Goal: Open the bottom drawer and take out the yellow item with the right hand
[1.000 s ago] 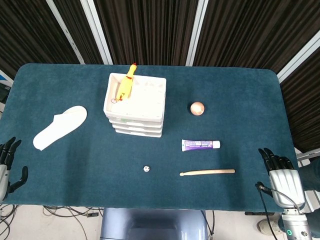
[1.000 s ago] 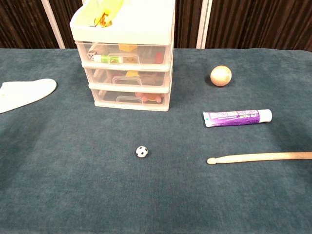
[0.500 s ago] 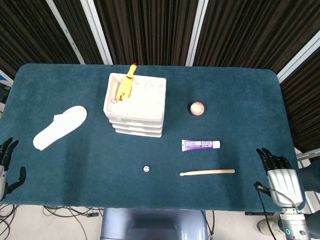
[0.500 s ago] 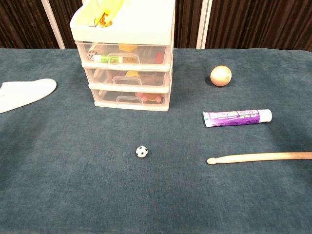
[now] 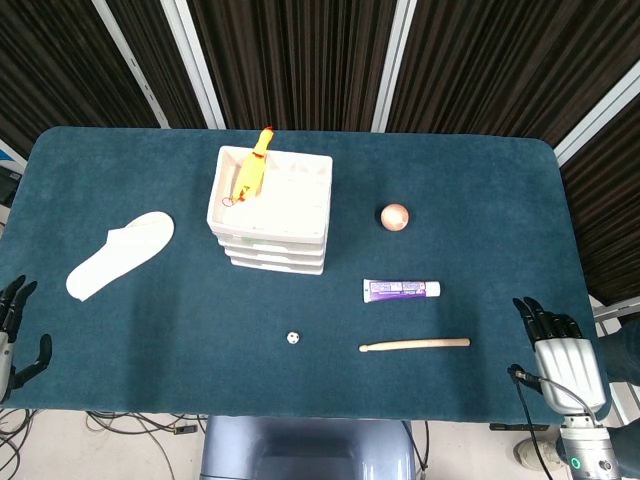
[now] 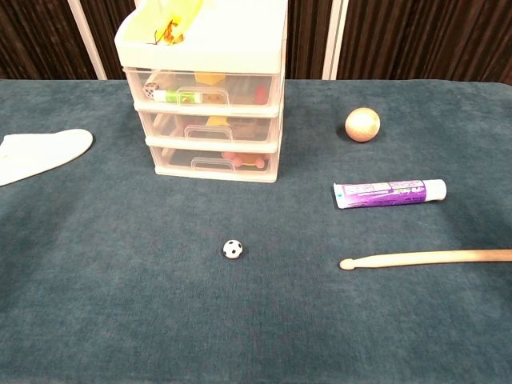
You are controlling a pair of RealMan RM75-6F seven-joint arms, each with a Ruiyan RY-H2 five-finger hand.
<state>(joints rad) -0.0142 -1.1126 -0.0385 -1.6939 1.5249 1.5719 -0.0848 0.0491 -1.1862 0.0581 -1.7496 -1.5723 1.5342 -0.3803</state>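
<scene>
My right hand [image 5: 560, 350] hangs spread and empty off the bench's [image 5: 480, 190] near right corner, my left hand [image 5: 15, 335] likewise spread at the near left edge. The bottom drawer [image 6: 214, 162] of the drawer unit [image 5: 270, 205] sits closed mid-bench; I cannot make out the yellow item inside.

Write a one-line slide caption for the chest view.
Three-drawer unit, all drawers closed, on a teal table with a toy ball, toothpaste tube and drumstick.

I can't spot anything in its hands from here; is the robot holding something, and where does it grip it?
Nothing is held. The right hand and left hand sit at the table's near corners, fingers apart and empty.
</scene>
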